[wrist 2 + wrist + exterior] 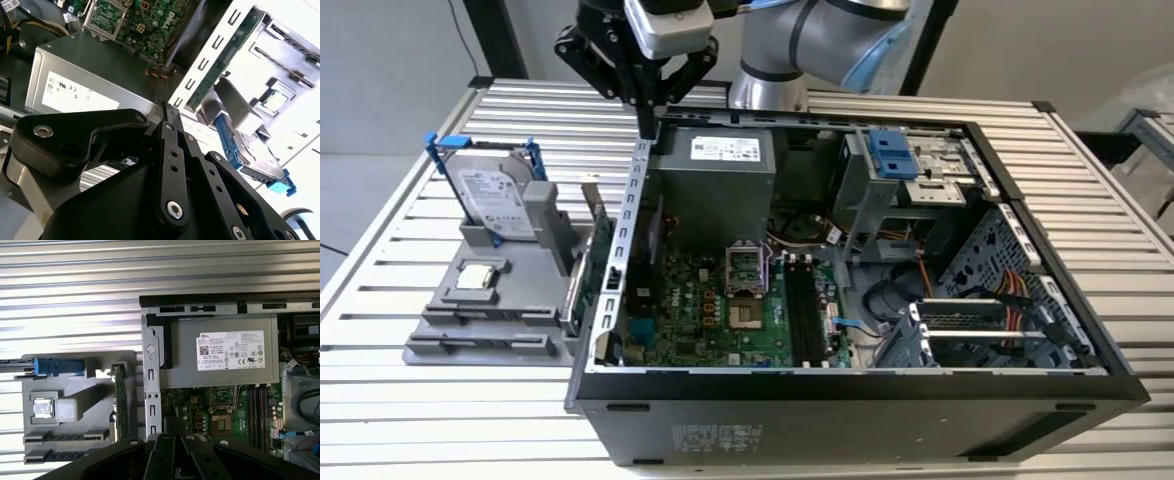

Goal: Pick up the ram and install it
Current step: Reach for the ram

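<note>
The ram (587,255) is a thin green-edged stick standing on its long edge in the grey holder (480,325), close beside the open computer case's (854,385) side wall. In both wrist views it appears as a narrow green strip (119,400) (220,65). My gripper (647,125) hangs above the case's back corner over the power supply (714,175), well above and behind the ram. Its black fingers (167,120) are shut together with nothing between them. Dark memory slots (801,310) run along the motherboard (707,310) inside the case.
A silver hard drive (494,195) with blue rails stands upright at the holder's far end. A small square processor (480,275) lies in the holder's middle. Drive cages (907,175) and cables (987,300) crowd the case on the exterior view's right. Everything rests on a slatted metal table (454,410).
</note>
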`<state>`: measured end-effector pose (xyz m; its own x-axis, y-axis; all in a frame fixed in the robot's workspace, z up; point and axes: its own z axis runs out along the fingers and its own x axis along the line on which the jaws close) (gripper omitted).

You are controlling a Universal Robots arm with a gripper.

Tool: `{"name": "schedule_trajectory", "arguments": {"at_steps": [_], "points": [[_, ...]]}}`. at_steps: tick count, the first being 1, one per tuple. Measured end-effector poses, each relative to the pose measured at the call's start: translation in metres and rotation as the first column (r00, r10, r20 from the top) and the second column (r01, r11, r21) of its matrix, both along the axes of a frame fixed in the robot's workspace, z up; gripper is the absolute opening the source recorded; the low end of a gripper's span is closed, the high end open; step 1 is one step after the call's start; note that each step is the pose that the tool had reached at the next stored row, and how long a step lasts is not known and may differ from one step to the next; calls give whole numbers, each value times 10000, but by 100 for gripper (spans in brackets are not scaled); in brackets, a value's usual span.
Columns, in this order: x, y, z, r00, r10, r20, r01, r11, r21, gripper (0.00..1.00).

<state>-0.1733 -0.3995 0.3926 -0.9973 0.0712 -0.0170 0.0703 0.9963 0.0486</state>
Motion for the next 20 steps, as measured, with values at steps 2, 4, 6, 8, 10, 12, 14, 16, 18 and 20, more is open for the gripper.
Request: {"name": "schedule_trajectory", "arguments": {"at_steps": [2, 4, 6, 8, 10, 12, 14, 16, 18, 20], "points": [[-25, -1, 0, 10000, 0, -1, 0, 10000, 0, 0], [-50, -1, 0, 10000, 0, -2, 0, 10000, 0, 0], [-75, -1, 0, 10000, 0, -3, 0, 10000, -1, 0], [-99, -1, 0, 10000, 0, -4, 0, 10000, 0, 0], [-123, -1, 0, 10000, 0, -4, 0, 10000, 0, 0], [-149, -2, 0, 10000, 0, -5, 0, 10000, 0, 0], [-174, -2, 0, 10000, 0, -7, 0, 10000, 0, 0], [-198, -3, 0, 10000, 1, -7, -1, 10000, 0, 0], [-224, -3, 0, 10000, 0, -9, 0, 10000, 0, 0], [-248, -3, 0, 10000, 0, -9, 0, 10000, 0, 0]]}}
